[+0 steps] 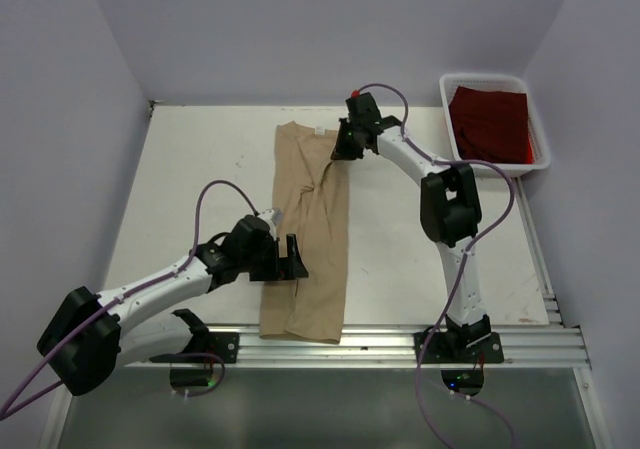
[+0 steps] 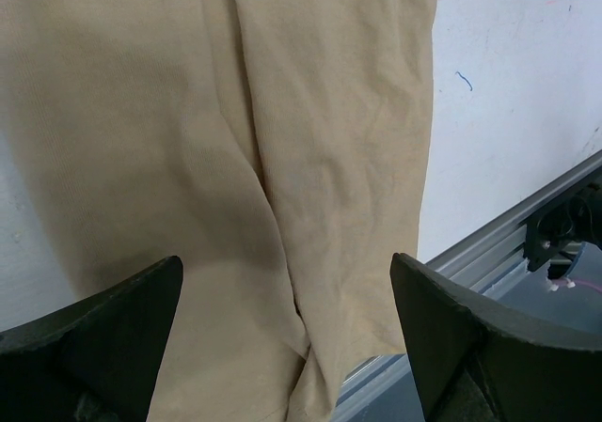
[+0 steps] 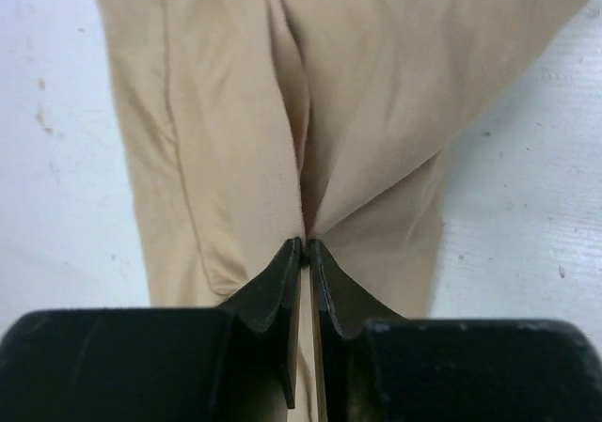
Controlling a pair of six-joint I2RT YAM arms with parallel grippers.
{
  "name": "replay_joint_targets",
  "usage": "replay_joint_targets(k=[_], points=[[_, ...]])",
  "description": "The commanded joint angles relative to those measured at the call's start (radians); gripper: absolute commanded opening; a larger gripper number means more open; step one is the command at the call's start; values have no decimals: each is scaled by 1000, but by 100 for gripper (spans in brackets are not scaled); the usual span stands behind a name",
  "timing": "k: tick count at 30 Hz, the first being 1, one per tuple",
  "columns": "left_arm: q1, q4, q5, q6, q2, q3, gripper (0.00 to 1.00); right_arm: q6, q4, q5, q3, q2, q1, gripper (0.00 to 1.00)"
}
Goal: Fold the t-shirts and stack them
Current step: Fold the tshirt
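Note:
A tan t-shirt (image 1: 310,239) lies folded into a long narrow strip down the middle of the table, from the back to the front rail. My right gripper (image 1: 345,149) is shut on a pinch of the tan t-shirt (image 3: 310,112) at its far right edge, the cloth puckering up between the fingertips (image 3: 290,262). My left gripper (image 1: 292,259) hovers open over the strip's near left part, and its wide-apart fingers (image 2: 122,319) frame the tan t-shirt (image 2: 282,159). A dark red t-shirt (image 1: 490,124) lies in the bin.
A white plastic bin (image 1: 540,134) stands at the back right of the table. An aluminium rail (image 1: 400,344) runs along the front edge, and the shirt's near end hangs over it. Purple walls close in the left, back and right sides.

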State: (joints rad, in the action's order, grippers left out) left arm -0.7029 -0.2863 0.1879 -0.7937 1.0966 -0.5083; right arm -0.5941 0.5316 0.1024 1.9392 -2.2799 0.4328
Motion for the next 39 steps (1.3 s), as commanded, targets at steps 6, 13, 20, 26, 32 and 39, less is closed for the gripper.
replay_joint_targets(k=[6,13,20,26,32,39], points=[[-6,6,-19,-12,-26,11,95,16,-53,85,29,62,6,9],[-4,-1,-25,-15,-38,22,95,8,-38,85,38,31,15,19],[-6,-2,-27,-15,-41,22,95,16,-16,65,56,14,17,22],[-4,-7,-30,-15,-43,24,95,14,33,-25,66,3,17,23],[-4,-8,-33,-16,-50,27,95,1,90,-67,99,-27,17,29],[-4,-8,-33,-18,-47,25,95,-7,73,-46,102,-44,23,30]])
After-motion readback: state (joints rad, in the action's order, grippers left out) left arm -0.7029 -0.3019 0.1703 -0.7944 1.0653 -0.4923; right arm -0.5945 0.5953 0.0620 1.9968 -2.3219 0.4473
